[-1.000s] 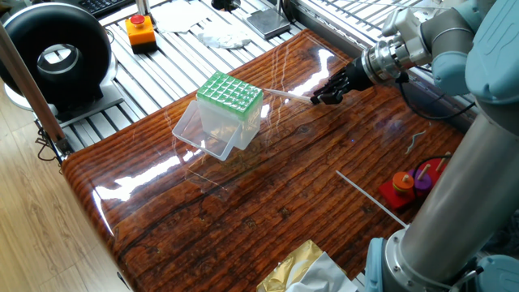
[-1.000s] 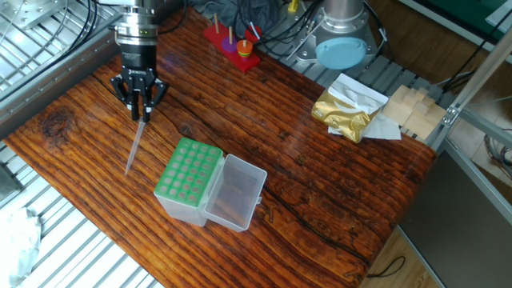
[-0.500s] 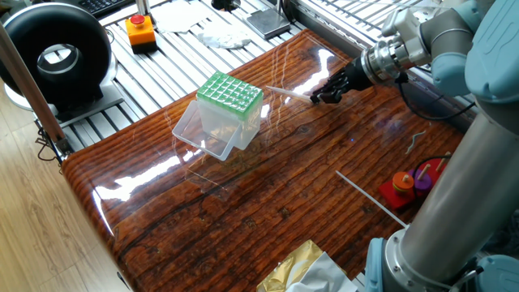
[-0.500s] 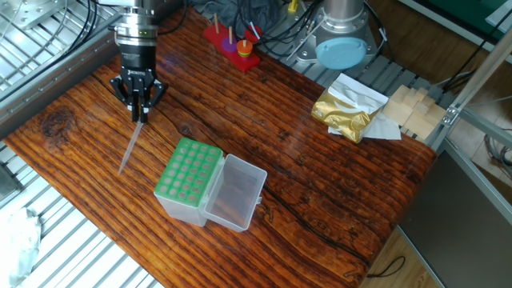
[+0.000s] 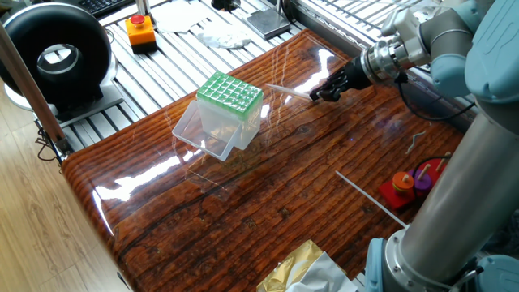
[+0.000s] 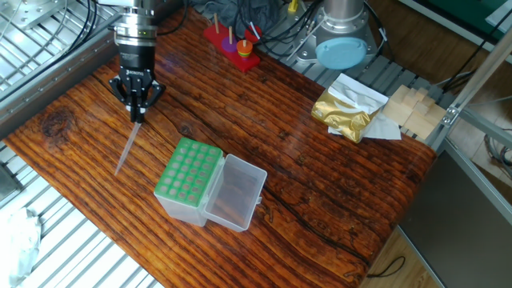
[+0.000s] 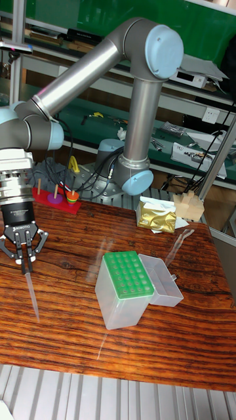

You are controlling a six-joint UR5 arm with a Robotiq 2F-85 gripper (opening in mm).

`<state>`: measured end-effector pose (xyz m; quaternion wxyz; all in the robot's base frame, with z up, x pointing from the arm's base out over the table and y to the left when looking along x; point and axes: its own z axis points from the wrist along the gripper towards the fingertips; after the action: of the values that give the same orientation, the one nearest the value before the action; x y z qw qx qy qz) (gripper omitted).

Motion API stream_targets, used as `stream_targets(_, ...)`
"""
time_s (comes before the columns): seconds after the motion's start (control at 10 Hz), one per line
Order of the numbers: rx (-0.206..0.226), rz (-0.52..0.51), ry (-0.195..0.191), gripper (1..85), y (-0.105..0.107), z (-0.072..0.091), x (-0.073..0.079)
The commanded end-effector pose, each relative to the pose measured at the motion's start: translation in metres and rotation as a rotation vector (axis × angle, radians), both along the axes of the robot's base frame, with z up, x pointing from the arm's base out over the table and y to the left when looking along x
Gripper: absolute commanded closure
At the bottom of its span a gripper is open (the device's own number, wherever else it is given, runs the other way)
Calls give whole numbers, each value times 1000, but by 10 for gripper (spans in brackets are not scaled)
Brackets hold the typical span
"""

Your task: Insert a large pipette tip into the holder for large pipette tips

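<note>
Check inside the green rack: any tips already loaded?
The holder for large pipette tips shows only dark holes on its green top, no tip ends visible. Frosted walls blur whatever sits lower. The tool holds the large pipette tip off to the side.

UR5 arm (image 7: 98, 62) reaches out from its base, elbow high, wrist turned down. Hand (image 6: 137, 112) points downward (fingers (image 7: 23, 252) drawn together at the tips), pinching the upper end of the large pipette tip (image 6: 126, 149), which hangs tilted below it.

The claw (image 7: 25, 263) grips the large pipette tip (image 7: 31, 293), left of the green-topped holder (image 7: 126, 289).
</note>
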<state>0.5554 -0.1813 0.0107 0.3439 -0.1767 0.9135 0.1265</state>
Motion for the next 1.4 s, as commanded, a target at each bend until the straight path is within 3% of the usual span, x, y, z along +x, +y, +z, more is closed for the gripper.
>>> stream_targets(0.0, -1, -23, -4, 763, -6, 2, 2)
stream_targets(0.5, -16, -64, 21, 847, -8, 3, 4)
stream_targets(1.3, -20, -101, 73, 847, 4, 21, 16)
